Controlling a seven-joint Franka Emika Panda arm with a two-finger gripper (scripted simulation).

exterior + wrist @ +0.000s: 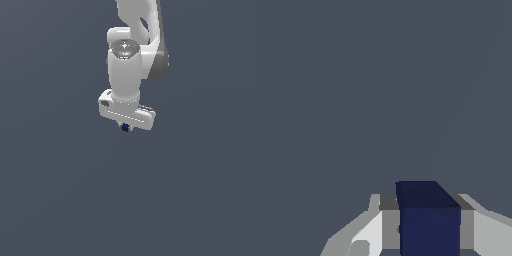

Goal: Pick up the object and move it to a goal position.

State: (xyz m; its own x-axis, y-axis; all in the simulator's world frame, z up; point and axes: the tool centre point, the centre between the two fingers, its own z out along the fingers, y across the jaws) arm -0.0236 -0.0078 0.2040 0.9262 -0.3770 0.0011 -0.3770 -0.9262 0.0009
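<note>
The object (125,127) is a tiny dark navy-blue block that peeks out just under my white hand, near the middle of the exterior view. In the wrist view the object (428,215) looks large and boxy, wedged between the two grey-white fingers (388,225). My gripper (125,128) is shut on it, with a finger pressed against each side. The fingertips themselves are mostly hidden behind the hand in the exterior view.
The white arm (132,55) comes down from the upper middle of the exterior view. Everything around it is a plain, uniform dark grey-blue surface with no other objects, edges or markers showing.
</note>
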